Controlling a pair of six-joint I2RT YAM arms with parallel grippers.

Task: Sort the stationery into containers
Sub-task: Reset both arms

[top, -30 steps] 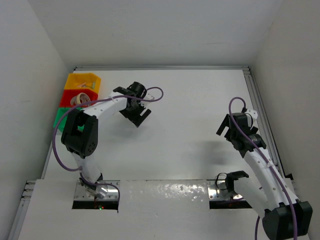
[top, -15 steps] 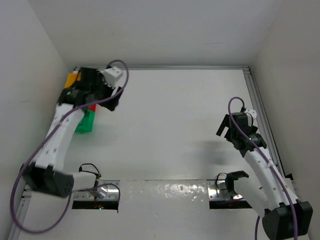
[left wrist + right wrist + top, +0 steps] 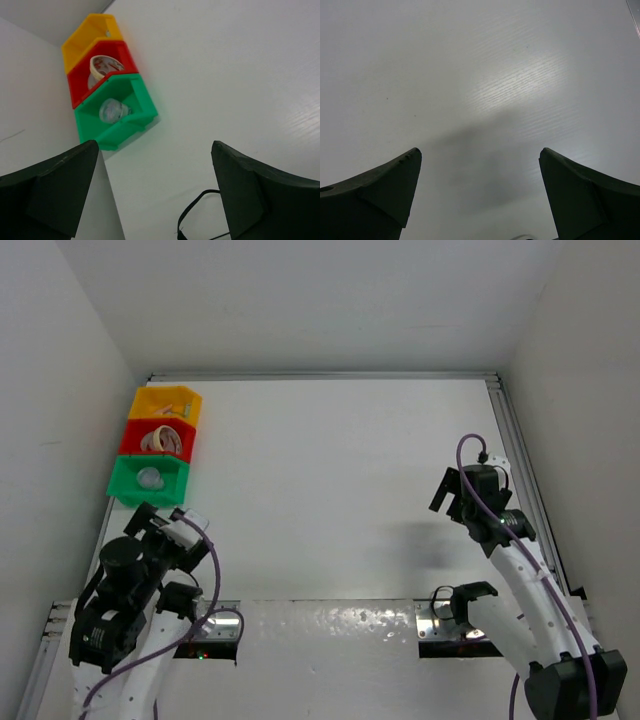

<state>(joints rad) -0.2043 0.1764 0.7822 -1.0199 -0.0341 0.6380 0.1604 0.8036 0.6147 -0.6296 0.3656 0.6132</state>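
Observation:
Three joined bins stand at the far left: yellow [image 3: 166,400], red [image 3: 157,430] and green [image 3: 146,488]. The yellow bin holds small pieces [image 3: 168,412]. The red bin holds tan and whitish tape rings [image 3: 160,440]. The green bin holds a clear tape ring [image 3: 150,478]. The left wrist view shows the yellow bin [image 3: 92,34], the red bin [image 3: 125,56] with a tape ring [image 3: 105,65], and the green bin [image 3: 142,107] with the clear ring [image 3: 111,110]. My left gripper [image 3: 162,524] [image 3: 155,167] is open and empty, just in front of the green bin. My right gripper [image 3: 453,495] [image 3: 480,170] is open and empty above bare table at the right.
A side wall runs close along the left of the bins [image 3: 30,110]. A black cable loop [image 3: 192,215] lies below my left gripper. A metal rail [image 3: 520,460] runs along the table's right edge.
My left arm has drawn back from the bins toward its base, and its gripper now sits in front of the green bin. The right arm has barely moved.

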